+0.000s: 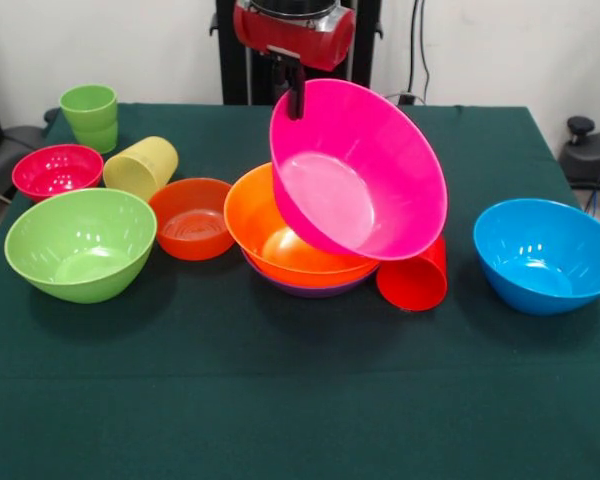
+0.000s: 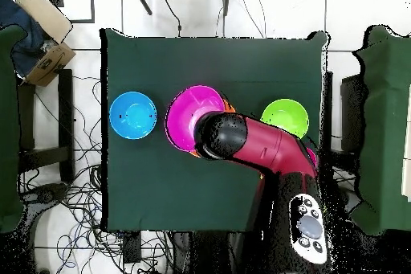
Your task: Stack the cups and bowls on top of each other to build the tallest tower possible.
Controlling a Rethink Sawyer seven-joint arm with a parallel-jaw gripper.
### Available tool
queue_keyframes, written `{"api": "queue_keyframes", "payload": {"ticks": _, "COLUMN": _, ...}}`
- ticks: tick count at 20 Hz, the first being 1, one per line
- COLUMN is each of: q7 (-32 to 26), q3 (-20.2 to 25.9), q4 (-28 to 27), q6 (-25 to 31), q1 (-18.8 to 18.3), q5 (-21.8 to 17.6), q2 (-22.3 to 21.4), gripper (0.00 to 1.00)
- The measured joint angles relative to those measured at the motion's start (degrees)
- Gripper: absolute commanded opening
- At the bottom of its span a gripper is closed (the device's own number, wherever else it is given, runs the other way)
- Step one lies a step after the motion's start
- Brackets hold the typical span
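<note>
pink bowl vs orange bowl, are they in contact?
Touching. In the front view the tilted pink bowl, held at its far rim by the gripper, hangs its lower edge out past the orange bowl's right rim, with no gap visible.

We count seven bowls: pink [image 1: 365, 170], orange [image 1: 280, 245], purple [image 1: 315, 288] rim beneath orange, lime-green [image 1: 80, 243], blue [image 1: 546, 254], small red-orange [image 1: 191, 217], small magenta [image 1: 57, 170]. Three cups: green [image 1: 90, 116], pale yellow [image 1: 141, 166], red [image 1: 415, 275].
</note>
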Motion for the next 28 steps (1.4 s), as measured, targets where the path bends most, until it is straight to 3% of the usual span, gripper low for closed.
{"api": "queue_keyframes", "payload": {"ticks": 26, "q7": 0.00, "q3": 1.59, "q4": -0.02, "q6": 0.00, "q1": -1.52, "q5": -0.47, "q2": 0.00, "gripper": 0.00}}
{"api": "queue_keyframes", "payload": {"ticks": 27, "q7": 0.00, "q3": 1.67, "q4": -0.07, "q6": 0.01, "q1": -1.49, "q5": -0.57, "q2": -0.01, "gripper": 1.00}}
{"api": "queue_keyframes", "payload": {"ticks": 28, "q7": 0.00, "q3": 1.67, "q4": -0.08, "q6": 0.02, "q1": -1.49, "q5": -0.57, "q2": 0.00, "gripper": 1.00}}
